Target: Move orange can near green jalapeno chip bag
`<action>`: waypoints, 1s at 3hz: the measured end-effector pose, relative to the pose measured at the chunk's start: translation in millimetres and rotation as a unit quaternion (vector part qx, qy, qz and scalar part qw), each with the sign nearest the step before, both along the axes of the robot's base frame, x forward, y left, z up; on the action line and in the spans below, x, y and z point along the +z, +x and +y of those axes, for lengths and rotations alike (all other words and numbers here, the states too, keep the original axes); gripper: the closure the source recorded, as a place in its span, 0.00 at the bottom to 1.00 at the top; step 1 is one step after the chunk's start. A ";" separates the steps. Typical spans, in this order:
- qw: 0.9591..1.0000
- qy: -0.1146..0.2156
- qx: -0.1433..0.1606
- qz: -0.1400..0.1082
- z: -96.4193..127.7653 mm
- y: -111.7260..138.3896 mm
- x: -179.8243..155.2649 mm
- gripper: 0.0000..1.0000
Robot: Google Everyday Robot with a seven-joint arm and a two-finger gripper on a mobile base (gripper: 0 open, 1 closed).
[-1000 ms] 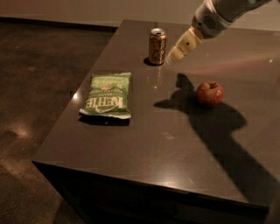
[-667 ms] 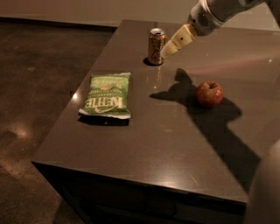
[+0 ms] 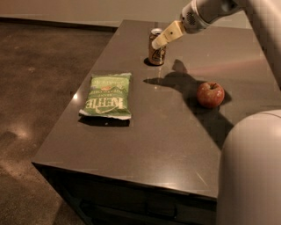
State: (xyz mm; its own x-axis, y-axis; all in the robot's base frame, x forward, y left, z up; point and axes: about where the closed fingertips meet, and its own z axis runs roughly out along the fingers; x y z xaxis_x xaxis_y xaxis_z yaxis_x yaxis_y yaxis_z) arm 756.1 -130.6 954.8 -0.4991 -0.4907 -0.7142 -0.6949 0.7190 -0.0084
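The orange can (image 3: 156, 56) stands upright at the far middle of the dark table (image 3: 167, 136). My gripper (image 3: 156, 44) comes in from the upper right, and its pale tip lies over the can's upper rim, at or just in front of the top. The green jalapeno chip bag (image 3: 107, 96) lies flat near the table's left edge, well to the front-left of the can, with its white lettering facing up.
A red apple (image 3: 210, 94) sits on the right side of the table, to the front-right of the can. My arm (image 3: 206, 11) crosses the top right. My pale body (image 3: 250, 171) fills the lower right corner. The floor lies to the left.
My gripper has moved left and farther back from beside the can's right side to over the can's top. The can, bag and apple have not moved on the table.
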 end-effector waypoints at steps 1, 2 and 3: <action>1.000 0.001 -0.021 -0.009 7.9 31.0 -8.9 0.00; 1.000 -0.008 -0.022 -0.010 17.0 47.6 -17.9 0.03; 1.000 -0.017 -0.018 -0.004 20.4 53.5 -25.7 0.25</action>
